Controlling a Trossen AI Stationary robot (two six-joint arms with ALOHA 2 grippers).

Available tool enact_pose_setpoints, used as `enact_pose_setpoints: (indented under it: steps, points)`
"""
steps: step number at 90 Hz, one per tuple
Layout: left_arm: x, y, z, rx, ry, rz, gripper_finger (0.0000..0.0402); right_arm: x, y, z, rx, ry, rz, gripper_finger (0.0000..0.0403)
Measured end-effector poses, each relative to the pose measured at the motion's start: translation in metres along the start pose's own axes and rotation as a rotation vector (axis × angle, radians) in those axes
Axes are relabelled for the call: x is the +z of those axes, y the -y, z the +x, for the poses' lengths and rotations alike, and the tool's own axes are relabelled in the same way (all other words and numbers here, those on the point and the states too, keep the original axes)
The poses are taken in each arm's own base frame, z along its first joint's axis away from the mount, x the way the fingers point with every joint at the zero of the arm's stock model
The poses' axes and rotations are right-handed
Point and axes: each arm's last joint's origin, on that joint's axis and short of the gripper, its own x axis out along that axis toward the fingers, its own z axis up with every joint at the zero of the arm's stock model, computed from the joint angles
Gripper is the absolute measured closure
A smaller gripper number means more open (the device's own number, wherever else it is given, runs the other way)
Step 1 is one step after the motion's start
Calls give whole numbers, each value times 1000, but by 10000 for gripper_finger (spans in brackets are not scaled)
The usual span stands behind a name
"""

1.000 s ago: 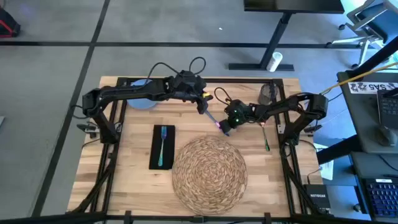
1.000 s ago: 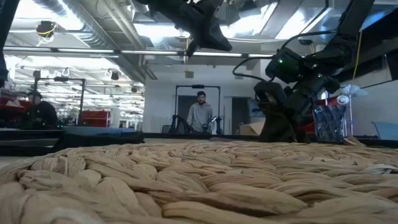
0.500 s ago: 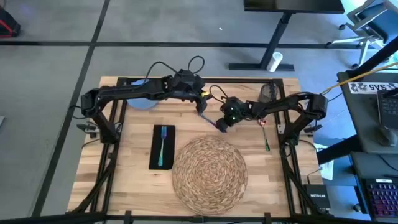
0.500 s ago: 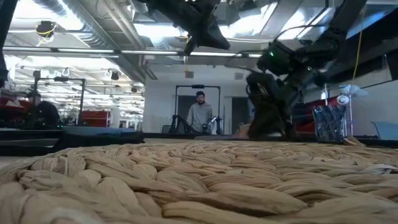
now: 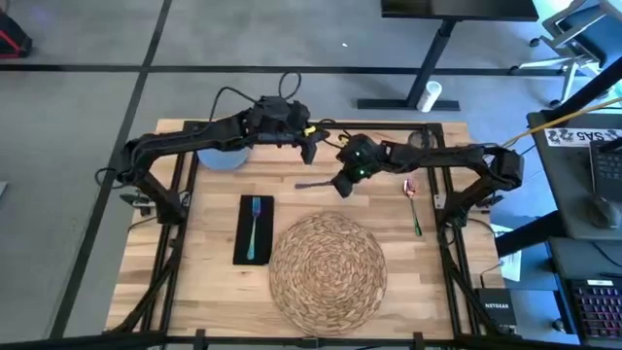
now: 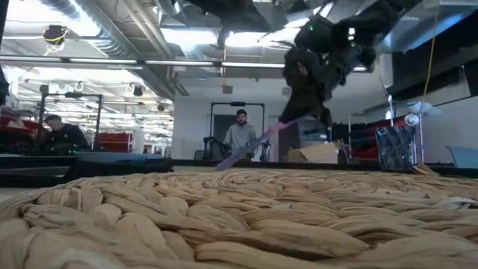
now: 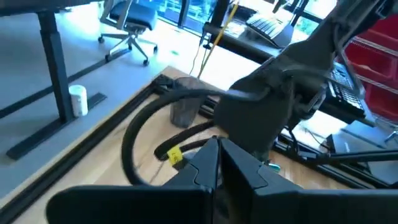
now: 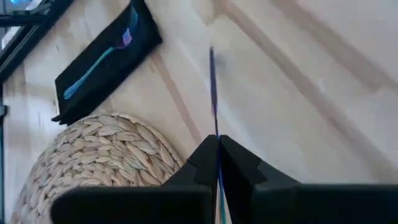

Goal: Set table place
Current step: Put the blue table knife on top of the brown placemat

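A purple-bladed knife (image 5: 316, 184) is pinched by the right end effector (image 5: 342, 185) above the table (image 5: 214, 282). The left end effector (image 5: 311, 148) is pressed together near the blue plate (image 5: 219, 158).

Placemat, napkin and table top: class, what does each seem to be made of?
Placemat: woven straw or similar fibre, coiled braids, matte. Napkin: probably black cloth, flat and dull, under the teal fork. Table: light wooden planks with visible grain, smooth.

Bare table (image 5: 212, 282) left of the napkin (image 5: 254, 230) (placemat (image 5: 328, 268) fills centre).
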Motion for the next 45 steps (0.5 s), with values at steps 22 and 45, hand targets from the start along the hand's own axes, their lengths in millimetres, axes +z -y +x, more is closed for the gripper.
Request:
enact_pose_setpoints:
  steps: [22,45]
  points:
    - [7,1,-10,-2,27,4,402,8,-12,-21,-43,-98,-96,403]
    - [7,-2,-11,6,21,4,402,6,-22,-44,-54,-174,-165,403]
